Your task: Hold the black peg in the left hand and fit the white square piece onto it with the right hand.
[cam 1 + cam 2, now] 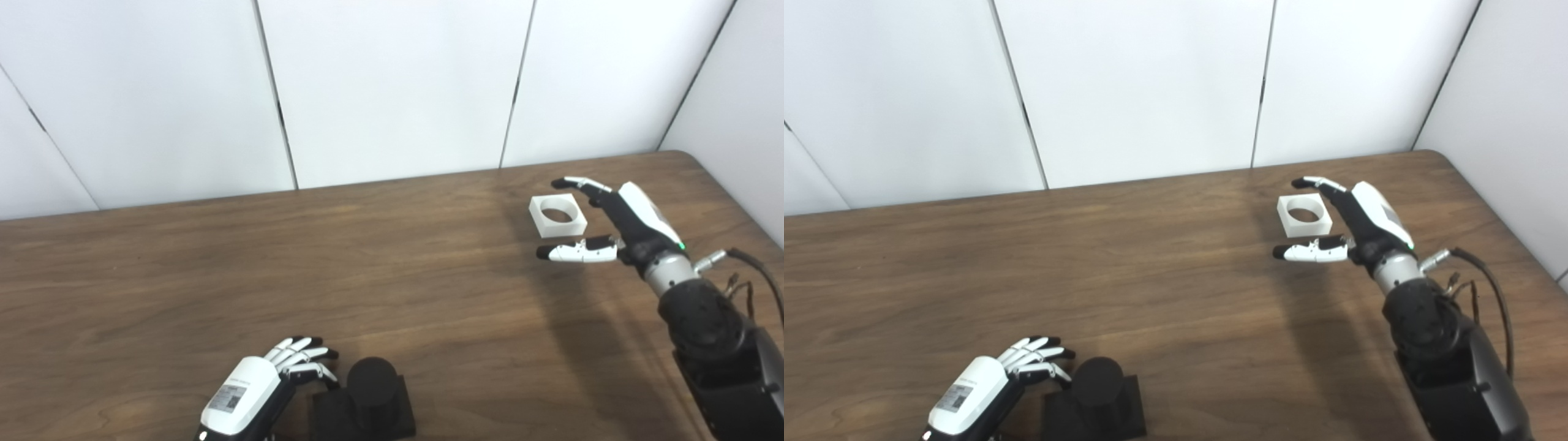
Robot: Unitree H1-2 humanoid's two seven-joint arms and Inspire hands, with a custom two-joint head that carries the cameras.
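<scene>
Nearest, at about six o'clock on the table (pixel 380 257), the black peg (pixel 370 383) stands upright on its square black base, its long axis vertical and its round top facing up. The left robot hand (pixel 269 380) sits just beside it at its nine o'clock, fingers loosely curled and spread toward the peg, gripping nothing; whether the fingertips touch the peg I cannot tell. Farther off, toward two o'clock, the white square piece (pixel 557 215) lies flat on the wood, its round hole facing up. The right robot hand (pixel 612 223) is at its three o'clock, spread wide: fingers reach past the piece's far edge, the thumb (pixel 572 252) stretches along its near side, and it holds nothing.
</scene>
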